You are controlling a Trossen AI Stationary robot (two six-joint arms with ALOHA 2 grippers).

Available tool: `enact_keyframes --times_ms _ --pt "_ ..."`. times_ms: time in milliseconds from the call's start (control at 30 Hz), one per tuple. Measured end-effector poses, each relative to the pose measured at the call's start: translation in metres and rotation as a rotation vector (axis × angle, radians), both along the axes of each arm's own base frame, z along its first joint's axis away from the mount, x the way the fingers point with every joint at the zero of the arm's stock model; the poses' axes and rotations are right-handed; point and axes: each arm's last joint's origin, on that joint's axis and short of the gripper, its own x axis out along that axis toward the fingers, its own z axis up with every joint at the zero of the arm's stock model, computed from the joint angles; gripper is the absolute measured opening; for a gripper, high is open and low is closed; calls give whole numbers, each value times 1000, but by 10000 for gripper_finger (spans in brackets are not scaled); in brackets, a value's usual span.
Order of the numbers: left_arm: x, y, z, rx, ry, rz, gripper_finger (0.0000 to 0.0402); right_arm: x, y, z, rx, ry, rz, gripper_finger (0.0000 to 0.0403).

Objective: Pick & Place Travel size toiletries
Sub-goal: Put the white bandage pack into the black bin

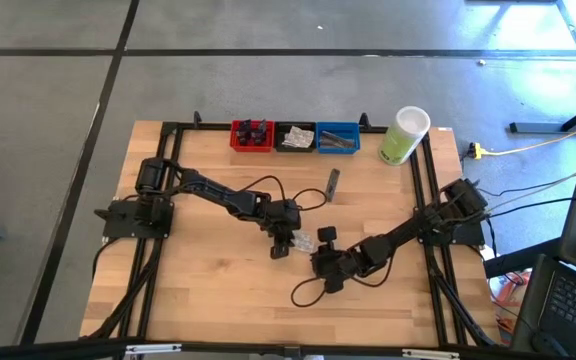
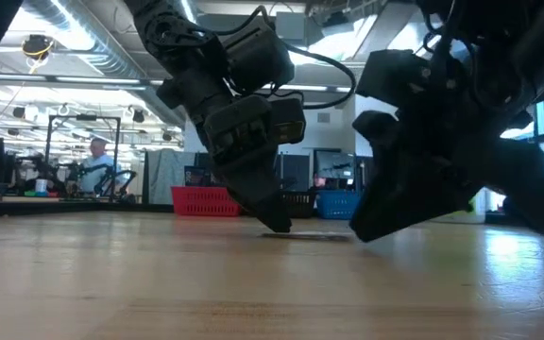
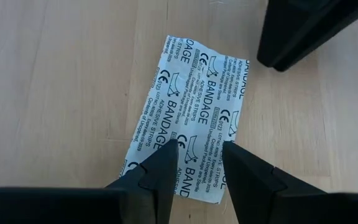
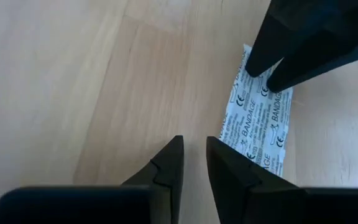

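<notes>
Pale wood is all that lies under the bandage packet [image 3: 191,134], flat on the table [image 1: 198,290] mid-board, well short of the red bin [image 1: 252,136], black bin [image 1: 295,137] and blue bin [image 1: 338,137]. My left hand [image 3: 197,146] stands over it, fingers parted, tips at its near end, grasping nothing. My right hand [image 4: 194,146] hovers just beside the packet, slightly parted, empty. Risk, as I judge it: the thin packet slides or buckles instead of lifting, or my two hands knock together here. Open board lies toward the bins, past a grey sachet [image 1: 333,183]; the table edges are far off.
</notes>
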Motion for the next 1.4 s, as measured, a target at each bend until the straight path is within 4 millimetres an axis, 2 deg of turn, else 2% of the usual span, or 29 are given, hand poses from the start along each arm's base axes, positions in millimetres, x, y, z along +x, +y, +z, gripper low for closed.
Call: enact_keyframes --times_ms 167,500,733,1033,1400 --pt "0 0 0 -13 2 4 127 1 0 -3 -7 -6 -1 83" --pt "0 0 0 -22 1 2 127 5 -6 -3 -43 -25 -41 178" --pt "0 -2 0 -85 8 11 127 9 -12 -10 -101 -33 -67 201" --pt "1 -2 1 -125 7 11 127 11 -13 -16 -140 -32 -71 156" --pt "1 -3 1 -132 3 6 127 10 -12 -18 -94 -7 -35 49"
